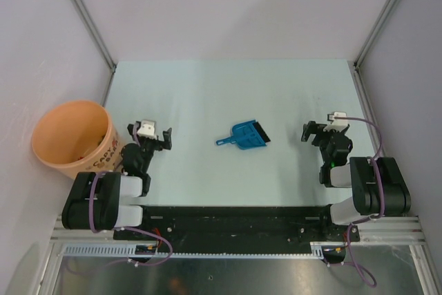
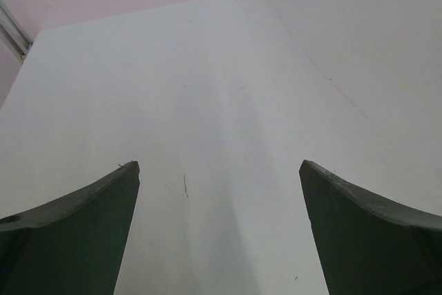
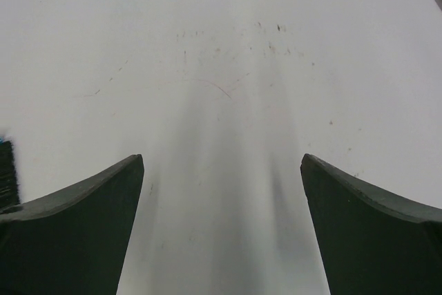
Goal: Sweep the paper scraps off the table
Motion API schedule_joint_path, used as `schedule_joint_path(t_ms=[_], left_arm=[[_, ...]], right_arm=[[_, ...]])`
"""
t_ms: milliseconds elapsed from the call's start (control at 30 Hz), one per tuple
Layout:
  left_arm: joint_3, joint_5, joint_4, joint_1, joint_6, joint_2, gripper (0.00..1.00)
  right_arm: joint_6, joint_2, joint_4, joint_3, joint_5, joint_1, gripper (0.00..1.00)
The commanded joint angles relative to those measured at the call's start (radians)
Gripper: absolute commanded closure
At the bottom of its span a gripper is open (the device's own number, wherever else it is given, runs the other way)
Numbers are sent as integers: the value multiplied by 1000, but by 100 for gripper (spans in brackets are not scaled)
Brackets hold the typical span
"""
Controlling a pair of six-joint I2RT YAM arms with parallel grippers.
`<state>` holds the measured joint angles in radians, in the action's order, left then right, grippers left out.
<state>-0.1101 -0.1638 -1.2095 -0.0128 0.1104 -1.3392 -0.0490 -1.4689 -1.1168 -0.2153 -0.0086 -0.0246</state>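
Note:
No paper scraps show on the pale mint-green table (image 1: 228, 88) in any view. My left gripper (image 1: 149, 136) is open and empty, low over the table's near left; in the left wrist view (image 2: 219, 167) only bare surface lies between its fingers. My right gripper (image 1: 323, 130) is open and empty at the near right; the right wrist view (image 3: 222, 160) shows only bare, lightly scuffed table between its fingers.
A blue plastic dustpan (image 1: 243, 136) with the small hand brush (image 1: 261, 134) on it lies at the table's middle, between the arms; its dark edge shows in the right wrist view (image 3: 5, 170). An orange bucket (image 1: 48, 153) stands off the left edge. Grey walls frame the table.

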Motion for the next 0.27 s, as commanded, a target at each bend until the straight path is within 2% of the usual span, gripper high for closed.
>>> schedule_joint_path(t_ms=[0, 233], left_arm=[[-3, -17, -79, 2, -34, 5, 0], [-8, -17, -76, 2, -34, 3, 0]], right_arm=[[28, -5, -3, -30, -33, -6, 0], [28, -4, 0, -30, -31, -6, 0]])
